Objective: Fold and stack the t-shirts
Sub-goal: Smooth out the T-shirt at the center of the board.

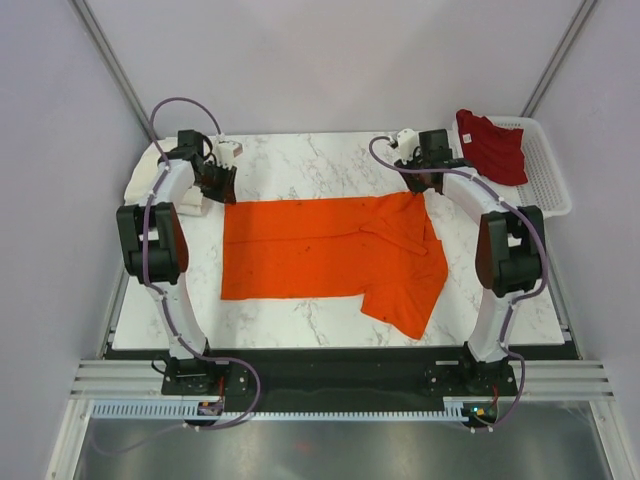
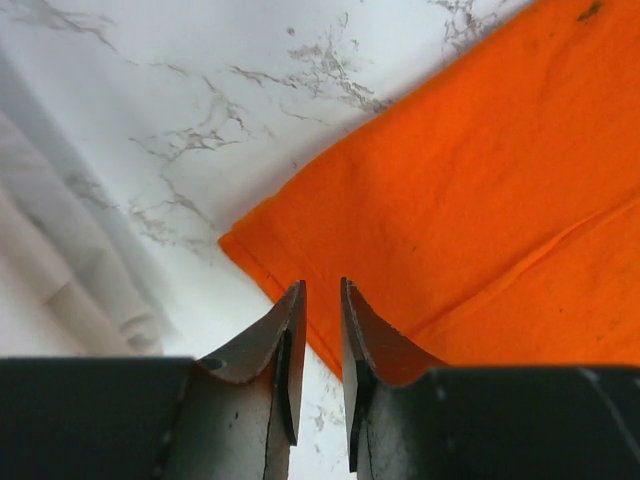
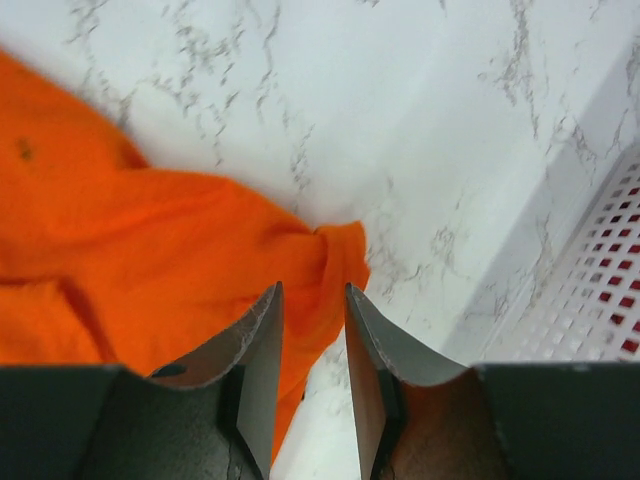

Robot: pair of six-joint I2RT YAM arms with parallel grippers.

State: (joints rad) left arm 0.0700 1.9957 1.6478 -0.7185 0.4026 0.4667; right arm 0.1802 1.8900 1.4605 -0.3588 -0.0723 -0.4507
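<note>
The orange t-shirt [image 1: 330, 250] lies spread flat on the marble table [image 1: 300, 160], with one sleeve hanging toward the front right. My left gripper [image 1: 216, 184] hovers at the shirt's far left corner [image 2: 245, 245]. Its jaws [image 2: 322, 287] stand slightly apart with nothing between them. At the shirt's bunched far right corner [image 3: 335, 250] is my right gripper [image 1: 421, 184]. It is open [image 3: 313, 290] just above the cloth and holds nothing. A dark red t-shirt [image 1: 492, 146] lies in the basket. A cream-white cloth [image 1: 140, 180] lies folded at the far left.
The white mesh basket [image 1: 548, 175] stands at the back right, and its wall [image 3: 590, 300] is close beside my right gripper. The table's left edge lies just past the cream-white cloth [image 2: 60, 290]. Bare marble shows behind and in front of the orange shirt.
</note>
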